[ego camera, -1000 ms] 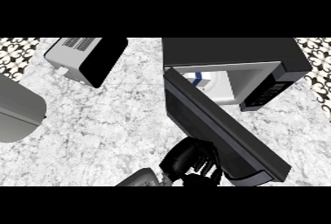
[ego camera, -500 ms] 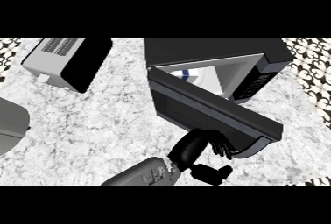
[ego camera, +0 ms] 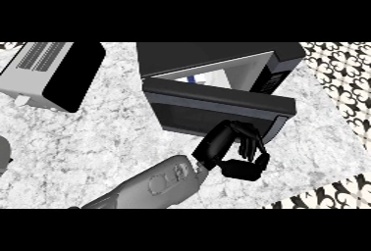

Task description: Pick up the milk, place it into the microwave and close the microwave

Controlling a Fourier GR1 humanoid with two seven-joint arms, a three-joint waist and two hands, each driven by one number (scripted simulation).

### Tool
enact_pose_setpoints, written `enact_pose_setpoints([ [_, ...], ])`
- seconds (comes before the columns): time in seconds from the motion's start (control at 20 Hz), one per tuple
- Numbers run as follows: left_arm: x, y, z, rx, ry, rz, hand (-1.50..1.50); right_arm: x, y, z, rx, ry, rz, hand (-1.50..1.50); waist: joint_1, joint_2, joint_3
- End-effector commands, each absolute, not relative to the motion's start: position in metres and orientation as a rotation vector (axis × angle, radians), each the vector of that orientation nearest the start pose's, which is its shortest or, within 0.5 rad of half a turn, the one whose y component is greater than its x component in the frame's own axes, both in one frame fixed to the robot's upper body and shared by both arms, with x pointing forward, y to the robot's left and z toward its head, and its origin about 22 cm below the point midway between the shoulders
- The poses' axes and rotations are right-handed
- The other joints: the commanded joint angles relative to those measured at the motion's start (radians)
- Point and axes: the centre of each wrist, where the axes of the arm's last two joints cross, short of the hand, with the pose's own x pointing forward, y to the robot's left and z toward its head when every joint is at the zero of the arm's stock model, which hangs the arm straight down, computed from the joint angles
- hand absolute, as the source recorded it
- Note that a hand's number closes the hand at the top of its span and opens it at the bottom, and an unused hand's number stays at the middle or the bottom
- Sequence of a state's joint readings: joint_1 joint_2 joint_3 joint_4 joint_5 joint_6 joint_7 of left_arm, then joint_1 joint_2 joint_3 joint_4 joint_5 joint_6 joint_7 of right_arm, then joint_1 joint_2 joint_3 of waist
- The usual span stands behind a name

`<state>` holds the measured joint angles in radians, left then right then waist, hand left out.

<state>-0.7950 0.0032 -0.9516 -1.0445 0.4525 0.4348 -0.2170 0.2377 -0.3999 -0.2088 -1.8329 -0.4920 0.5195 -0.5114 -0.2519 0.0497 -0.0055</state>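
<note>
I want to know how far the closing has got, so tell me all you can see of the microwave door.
The microwave door is a long dark panel with a lighter grey band along its face and a dark window area. It stands partly swung toward the microwave, yet a wedge of the pale interior shows above it, with a bit of blue and white inside, likely the milk. The left hand is against the door's outer face near its lower edge, fingers bent. The body rests on the speckled counter.

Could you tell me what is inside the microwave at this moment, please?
Through the gap above the door, the microwave shows a pale interior and a small blue-and-white item, probably the milk. The door hides everything lower down.
</note>
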Motion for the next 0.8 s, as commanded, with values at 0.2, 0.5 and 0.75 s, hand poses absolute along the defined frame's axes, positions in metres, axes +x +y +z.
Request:
enact_pose_setpoints([
  [0.2, 0.313, -0.024, 0.065, -0.390, -1.804, -0.610, 1.50, 0.185, -0.357, 0.087, 0.442, -2.184, 0.268, -1.50, -0.082, 0.015, 0.001],
  [0.5, 0.331, -0.026, 0.079, -0.346, -1.819, -0.581, 1.50, 0.190, -0.360, 0.100, 0.475, -2.178, 0.316, -1.50, -0.119, 0.031, 0.003],
  [0.75, 0.344, -0.026, 0.092, -0.319, -1.847, -0.532, 1.50, 0.195, -0.362, 0.112, 0.490, -2.201, 0.335, -1.50, -0.145, 0.041, 0.005],
])
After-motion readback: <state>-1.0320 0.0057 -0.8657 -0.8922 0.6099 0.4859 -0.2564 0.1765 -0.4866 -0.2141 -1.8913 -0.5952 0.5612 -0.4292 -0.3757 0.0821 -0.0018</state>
